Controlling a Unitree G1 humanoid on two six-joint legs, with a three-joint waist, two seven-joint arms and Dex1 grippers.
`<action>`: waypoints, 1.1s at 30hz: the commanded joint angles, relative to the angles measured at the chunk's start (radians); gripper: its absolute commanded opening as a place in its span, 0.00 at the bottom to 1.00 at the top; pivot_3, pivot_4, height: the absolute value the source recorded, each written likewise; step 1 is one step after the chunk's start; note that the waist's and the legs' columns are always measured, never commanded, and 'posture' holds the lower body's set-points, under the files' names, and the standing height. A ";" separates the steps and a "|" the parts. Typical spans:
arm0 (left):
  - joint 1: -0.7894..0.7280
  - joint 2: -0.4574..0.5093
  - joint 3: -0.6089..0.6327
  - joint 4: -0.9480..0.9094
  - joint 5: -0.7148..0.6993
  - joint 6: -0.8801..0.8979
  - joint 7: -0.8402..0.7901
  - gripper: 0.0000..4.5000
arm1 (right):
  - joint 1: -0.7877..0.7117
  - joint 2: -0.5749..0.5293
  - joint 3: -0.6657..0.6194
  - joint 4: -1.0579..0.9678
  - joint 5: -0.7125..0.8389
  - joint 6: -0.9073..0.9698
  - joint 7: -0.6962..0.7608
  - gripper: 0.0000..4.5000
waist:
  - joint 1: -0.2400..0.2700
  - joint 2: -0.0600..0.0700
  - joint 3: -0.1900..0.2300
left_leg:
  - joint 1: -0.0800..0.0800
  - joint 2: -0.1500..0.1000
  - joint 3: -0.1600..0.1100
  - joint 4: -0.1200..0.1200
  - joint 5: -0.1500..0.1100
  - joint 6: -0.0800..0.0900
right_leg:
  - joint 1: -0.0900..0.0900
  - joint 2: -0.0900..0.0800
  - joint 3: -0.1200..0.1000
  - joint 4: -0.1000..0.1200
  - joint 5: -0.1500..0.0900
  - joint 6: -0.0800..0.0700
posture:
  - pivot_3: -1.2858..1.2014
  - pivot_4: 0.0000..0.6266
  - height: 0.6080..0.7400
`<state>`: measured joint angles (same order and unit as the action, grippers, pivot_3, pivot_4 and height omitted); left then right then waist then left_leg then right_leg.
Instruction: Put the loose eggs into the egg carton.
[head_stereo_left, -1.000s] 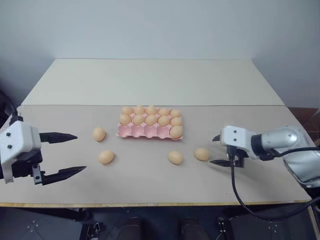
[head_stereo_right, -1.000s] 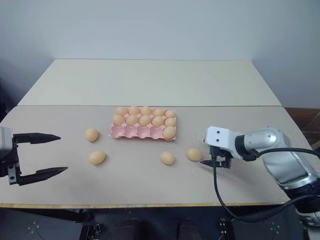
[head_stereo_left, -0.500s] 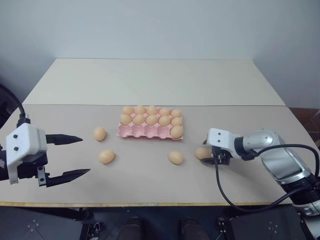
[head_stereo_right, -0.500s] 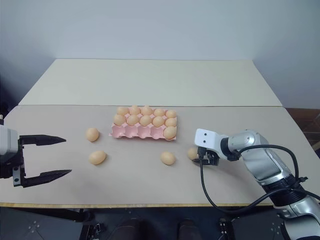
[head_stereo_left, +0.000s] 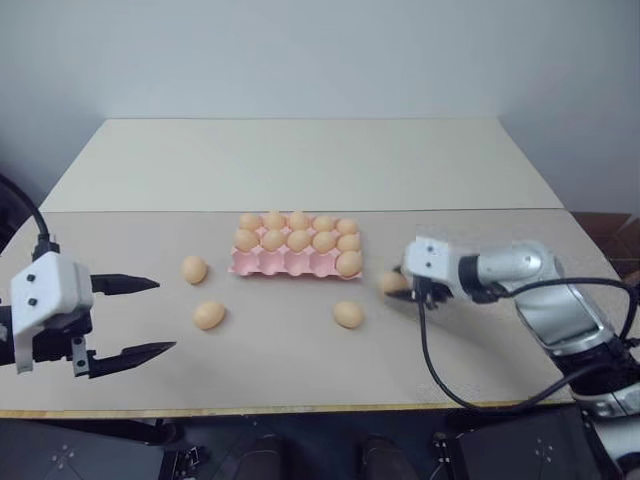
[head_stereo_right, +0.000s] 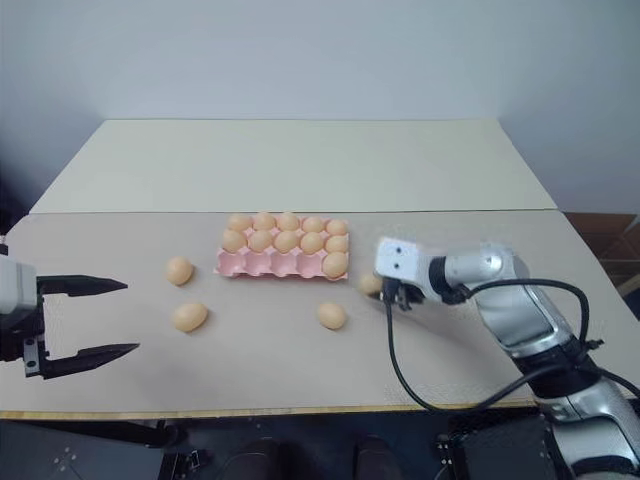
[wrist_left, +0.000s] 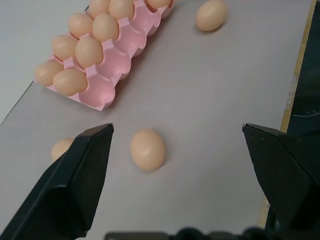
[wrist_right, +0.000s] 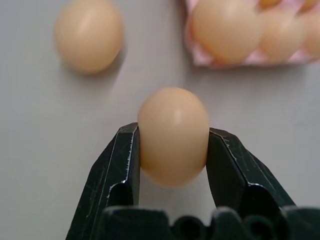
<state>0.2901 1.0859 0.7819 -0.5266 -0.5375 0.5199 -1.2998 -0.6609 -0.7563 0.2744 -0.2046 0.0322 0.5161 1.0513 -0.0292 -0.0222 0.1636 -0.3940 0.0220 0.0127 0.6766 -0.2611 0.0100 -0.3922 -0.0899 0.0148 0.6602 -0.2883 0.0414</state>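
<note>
Near egg carton (head_stereo_left: 297, 261), R claw (wrist_right: 173, 150) pinching tan egg (wrist_right: 173, 135) by its sides; L claw (head_stereo_left: 130, 318) spread wide, empty. Egg smooth, oval.

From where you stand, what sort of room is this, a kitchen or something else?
Probably a test room or lab, not a kitchen. Two plain bare tables stand pushed together against a blank wall, and the pink egg carton and loose eggs lie on them as practice props, with no kitchen fittings in sight.
</note>
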 joint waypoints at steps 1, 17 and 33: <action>0.044 0.003 0.040 0.010 0.058 -0.033 -0.023 1.00 | -0.095 0.107 -0.026 -0.001 0.030 0.025 -0.075 0.45 | -0.002 0.000 0.000 | 0.000 0.000 0.000 0.000 0.000 0.000 | 0.000 0.000 0.000 0.001 0.000 0.000 | 0.52 0.24 1.00; 0.089 -0.018 0.077 -0.009 0.076 -0.043 -0.031 1.00 | -0.154 0.368 0.060 0.235 -0.057 -0.074 -0.254 0.49 | 0.008 0.000 0.000 | -0.010 -0.003 0.000 0.000 0.002 -0.003 | -0.012 -0.003 0.000 0.004 0.000 -0.001 | 0.52 0.24 1.00; 0.031 -0.008 0.042 0.016 0.060 -0.061 -0.027 1.00 | -0.070 0.234 -0.007 0.060 -0.024 -0.083 -0.180 0.97 | 0.007 0.000 0.000 | -0.011 -0.003 -0.001 0.000 0.002 -0.003 | -0.012 -0.003 0.000 0.003 0.000 -0.001 | 0.52 0.24 1.00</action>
<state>0.3336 1.0682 0.8131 -0.5091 -0.4685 0.4790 -1.3263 -0.7330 -0.4882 0.3271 -0.0553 -0.0154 0.4197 0.8425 -0.0226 -0.0223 0.1635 -0.4047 0.0190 0.0117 0.6765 -0.2594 0.0072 -0.4041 -0.0926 0.0142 0.6635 -0.2884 0.0407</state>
